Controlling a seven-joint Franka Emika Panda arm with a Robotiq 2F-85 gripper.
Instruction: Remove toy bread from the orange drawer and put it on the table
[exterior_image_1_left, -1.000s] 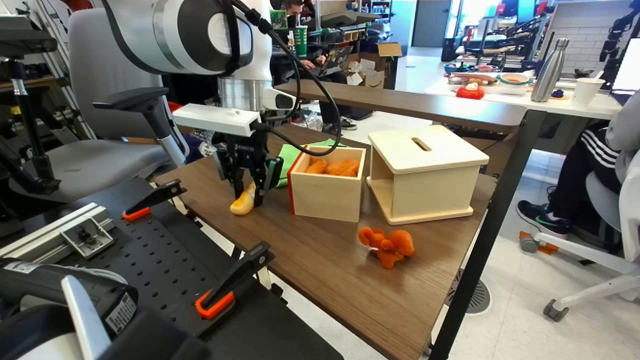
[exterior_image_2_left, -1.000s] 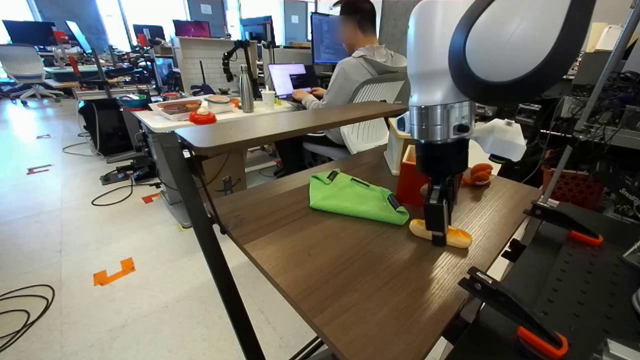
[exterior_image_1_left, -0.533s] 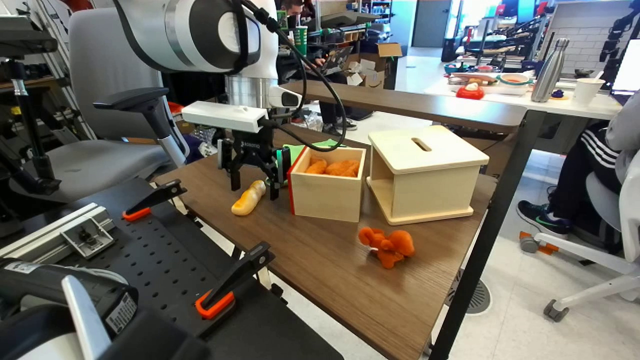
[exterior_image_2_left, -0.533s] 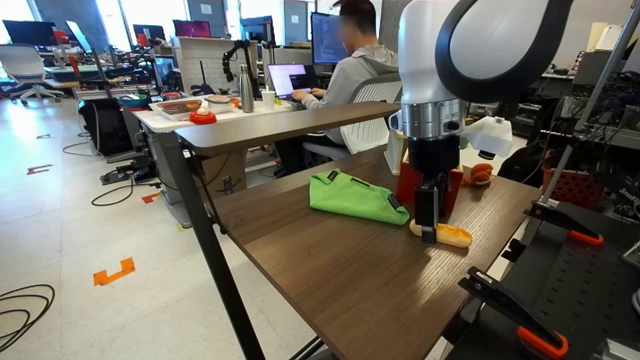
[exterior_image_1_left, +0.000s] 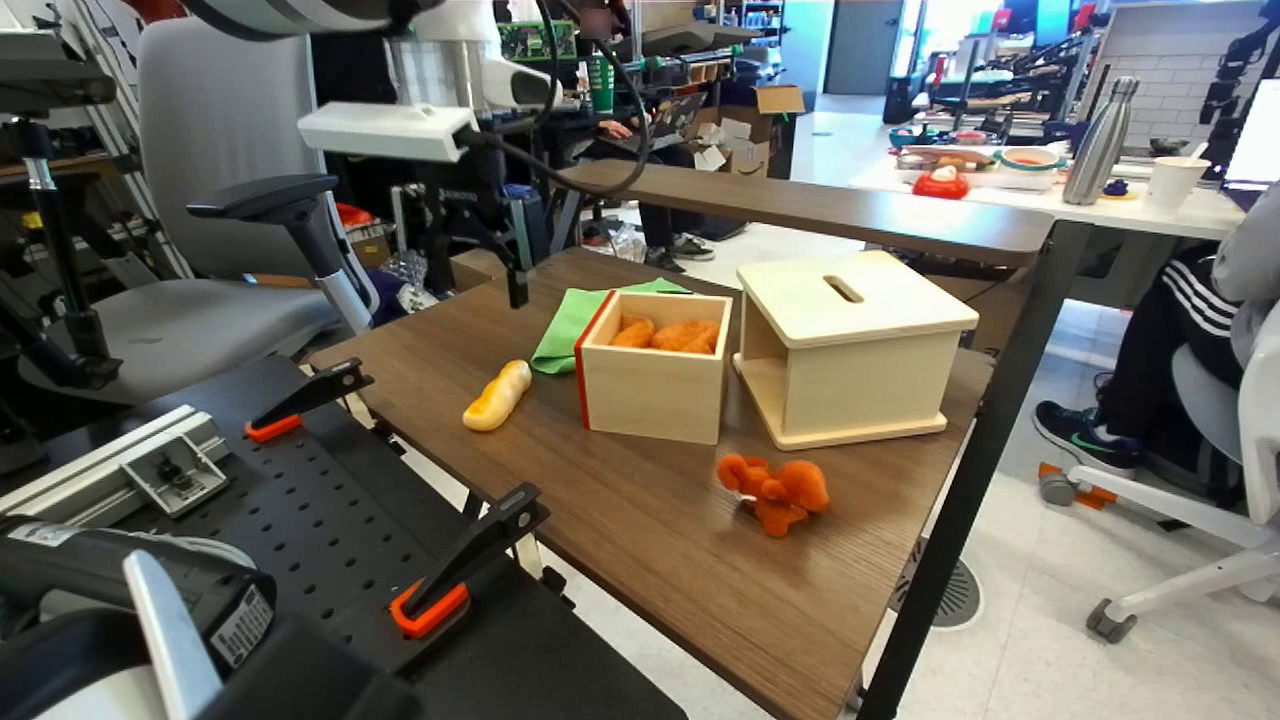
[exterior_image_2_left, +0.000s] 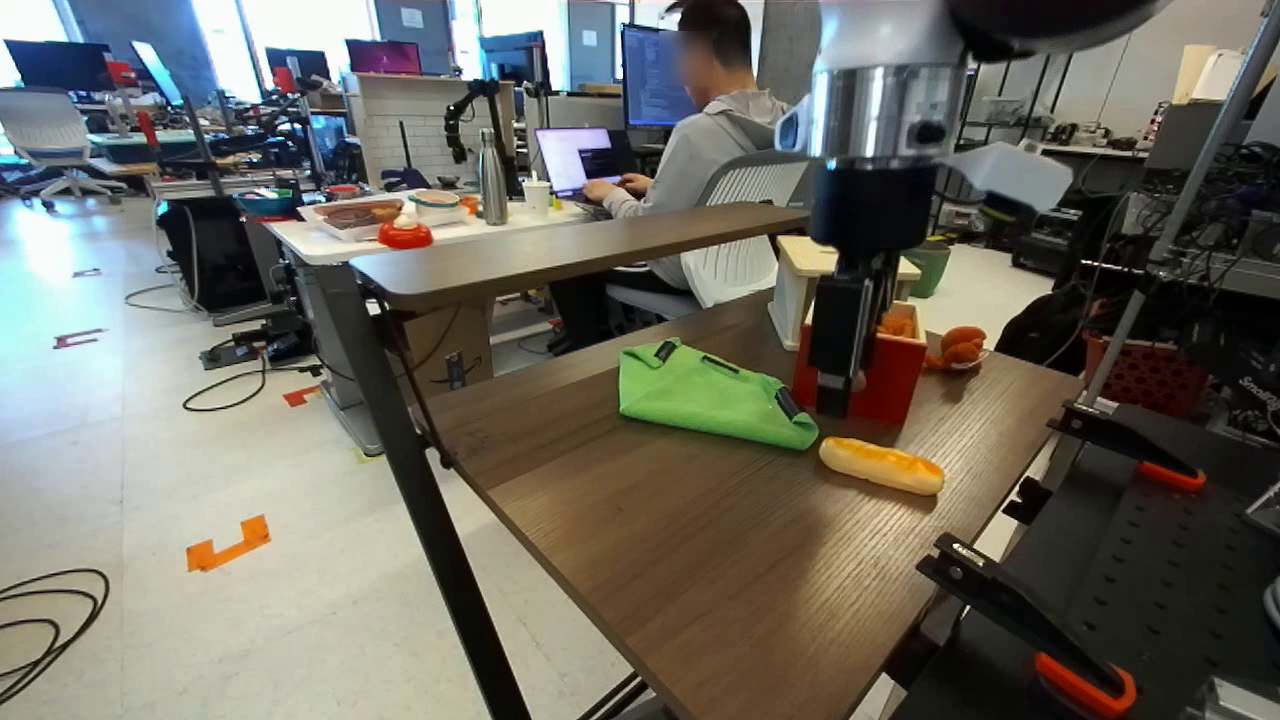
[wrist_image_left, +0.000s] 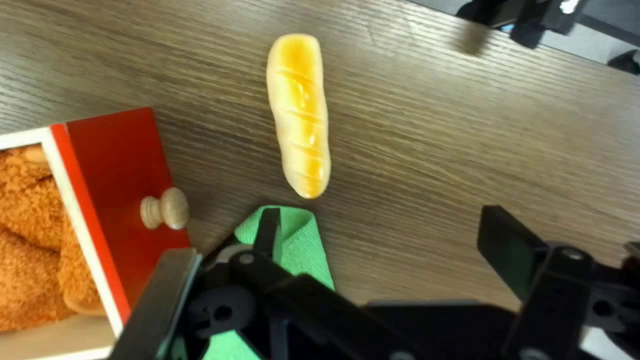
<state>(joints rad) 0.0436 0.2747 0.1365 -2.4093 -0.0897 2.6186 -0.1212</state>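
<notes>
Toy bread (wrist_image_left: 300, 117): lying on the table (exterior_image_1_left: 620, 510), outside the drawer (exterior_image_1_left: 652, 397), near its red front (wrist_image_left: 112, 160) | Gripper (wrist_image_left: 384, 234): above the table, jaws spread wide, nothing between them | Handling (judged): probably light, stiff, rather slippery given its gloss; best taken across its middle.

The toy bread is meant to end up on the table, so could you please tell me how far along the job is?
Done: the toy bread lies on the table, outside the drawer. In hand: nothing; the gripper hovers open, apart from the toy bread. Left: apparently nothing with the toy bread; perhaps only moving the arm away.
</notes>
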